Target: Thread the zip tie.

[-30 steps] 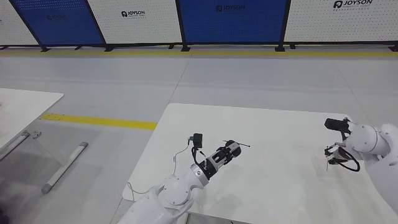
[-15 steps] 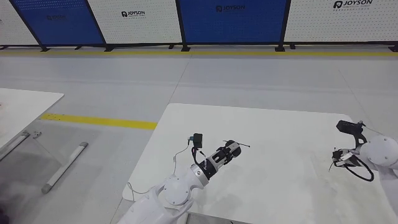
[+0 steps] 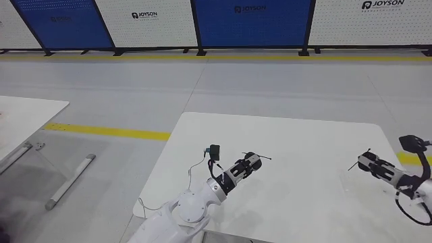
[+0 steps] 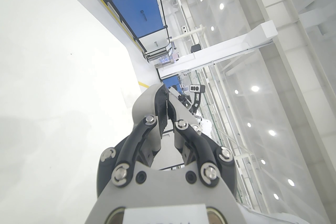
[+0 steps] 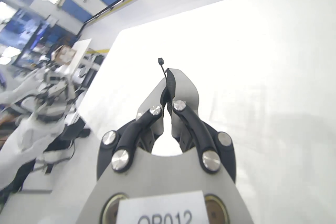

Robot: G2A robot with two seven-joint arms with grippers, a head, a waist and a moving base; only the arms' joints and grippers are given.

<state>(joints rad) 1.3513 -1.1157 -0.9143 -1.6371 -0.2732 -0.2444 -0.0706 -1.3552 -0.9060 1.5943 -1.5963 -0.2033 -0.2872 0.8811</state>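
Starting at the 7 o'clock side of the table (image 3: 304, 131), the left gripper (image 3: 251, 162) is seen pressed shut. A thin black strip (image 3: 264, 156) is pinched at its tips, with the free end pointing toward 3 o'clock in the top view. Whether this strip is a 2nd tie cannot be told. Well apart from it, at the table's 4 o'clock edge, the right gripper (image 3: 368, 160) is clamped on the zip tie (image 5: 162, 66). The tie's square head is carried just beyond the fingertips, and its long axis is aimed toward 8 o'clock. The coming move is judged to turn on this facing: the 2 ends are pointed roughly at each other, with the right gripper lying at 3 o'clock from the left. The gap must be closed and both axes brought into 1 line before threading can be tried.
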